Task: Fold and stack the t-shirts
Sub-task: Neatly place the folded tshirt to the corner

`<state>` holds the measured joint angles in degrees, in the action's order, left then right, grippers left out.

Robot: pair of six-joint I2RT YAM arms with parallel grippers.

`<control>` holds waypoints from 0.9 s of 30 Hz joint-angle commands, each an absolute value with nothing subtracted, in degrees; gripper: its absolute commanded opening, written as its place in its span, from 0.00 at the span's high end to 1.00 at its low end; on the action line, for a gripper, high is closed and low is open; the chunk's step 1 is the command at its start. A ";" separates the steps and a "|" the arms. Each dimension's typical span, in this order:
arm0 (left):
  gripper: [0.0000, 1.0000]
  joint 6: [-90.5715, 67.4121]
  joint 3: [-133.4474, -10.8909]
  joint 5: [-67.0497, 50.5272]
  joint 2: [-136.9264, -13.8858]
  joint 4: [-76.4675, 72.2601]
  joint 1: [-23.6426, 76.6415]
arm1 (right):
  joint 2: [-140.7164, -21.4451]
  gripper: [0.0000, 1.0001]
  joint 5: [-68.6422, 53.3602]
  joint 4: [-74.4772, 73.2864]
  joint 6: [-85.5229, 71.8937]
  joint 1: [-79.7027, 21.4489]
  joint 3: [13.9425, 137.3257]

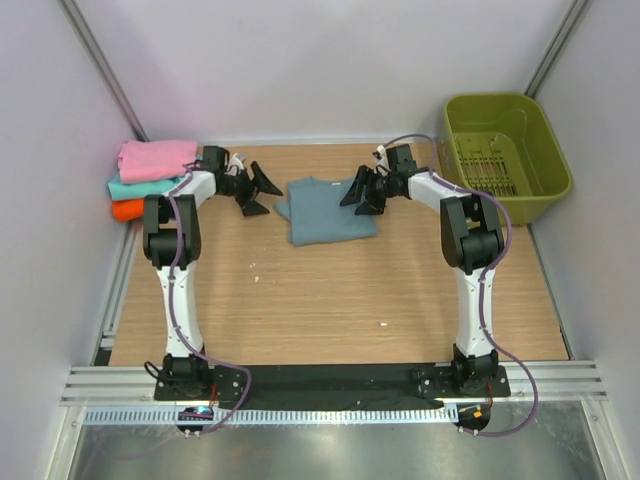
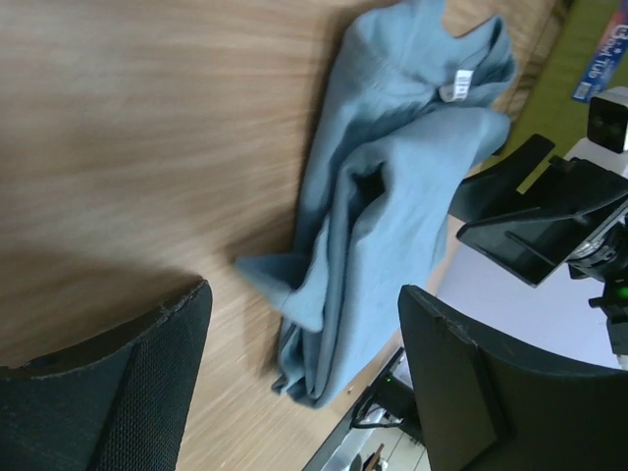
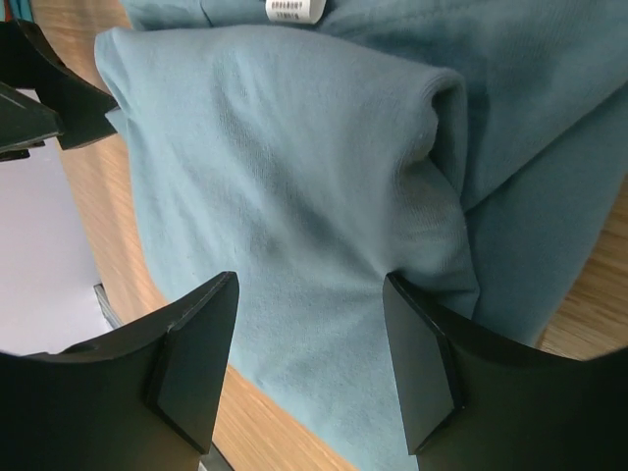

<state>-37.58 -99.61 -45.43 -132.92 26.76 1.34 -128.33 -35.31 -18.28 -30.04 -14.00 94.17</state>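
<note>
A slate blue-grey t-shirt lies folded near the middle of the table, its white neck label showing at the far end. My left gripper hovers open just left of it, with the shirt's near edge beyond the fingertips. Over the shirt's right side my right gripper stands open, cloth spread beneath both fingers and nothing pinched. Pink, teal and orange t-shirts sit stacked at the far left.
An olive-green plastic basket stands at the back right corner. White walls close in the table on three sides. Bare wood stretches between the shirt and the arm bases.
</note>
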 commanded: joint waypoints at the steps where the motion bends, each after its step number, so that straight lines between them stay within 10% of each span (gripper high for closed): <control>1: 0.21 -39.90 -102.39 -46.67 -137.62 22.15 3.16 | -129.46 0.33 -32.61 -18.63 -27.43 -13.80 96.06; 13: 0.42 -41.66 -105.47 -47.90 -143.17 18.37 10.63 | -129.90 0.33 -32.26 -17.93 -28.12 -13.97 95.10; 21: 0.99 -36.06 -107.84 -46.85 -139.85 22.14 11.25 | -125.00 0.32 -31.73 -18.01 -27.16 -12.93 95.97; 27: 1.00 -20.95 -114.69 -43.43 -132.55 37.06 10.20 | -112.80 0.31 -26.47 -22.76 -22.07 -8.18 96.15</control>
<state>-32.10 -110.00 -46.74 -140.49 27.53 11.29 -124.70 -31.75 -21.28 -26.65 -11.51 94.65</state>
